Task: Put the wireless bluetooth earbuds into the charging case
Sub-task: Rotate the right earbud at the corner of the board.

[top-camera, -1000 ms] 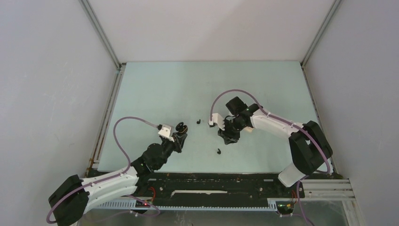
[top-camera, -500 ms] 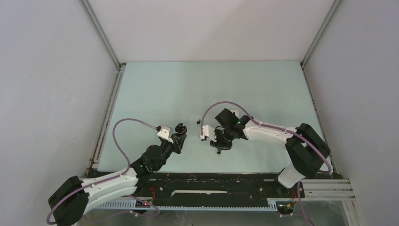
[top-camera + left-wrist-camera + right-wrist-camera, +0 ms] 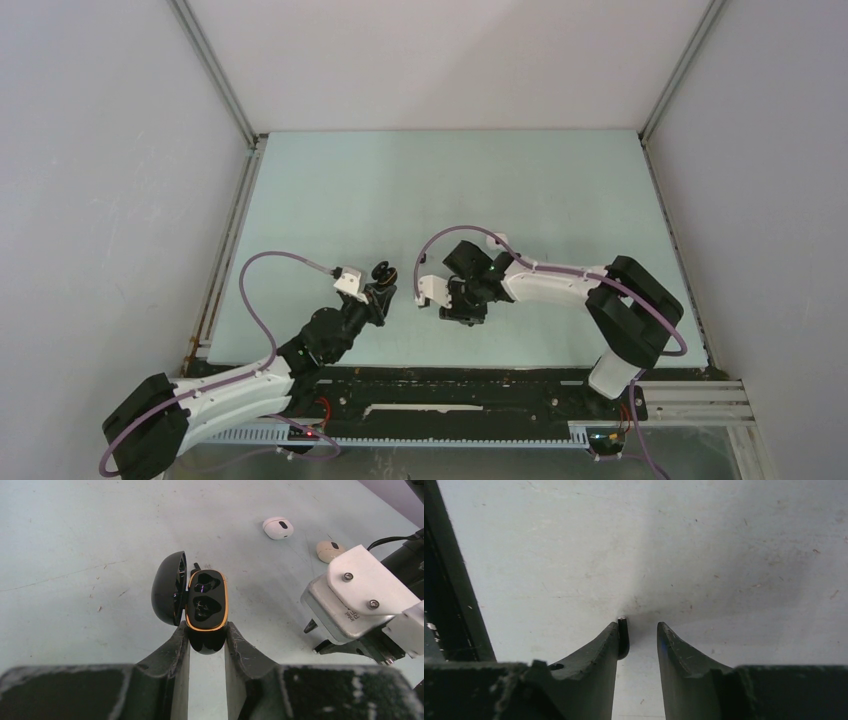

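**Right arm at the pickup of a black earbud, case held ready**

We have the left gripper clenched on the open charging case, whose wells look empty, near the table's near edge. Our right gripper, jaws apart, straddles a black earbud that leans on one finger, unpinched. Next, we judge, it should close gently, lift and carry left. A white case and a beige case lie close by, so free room is toward the far edge.
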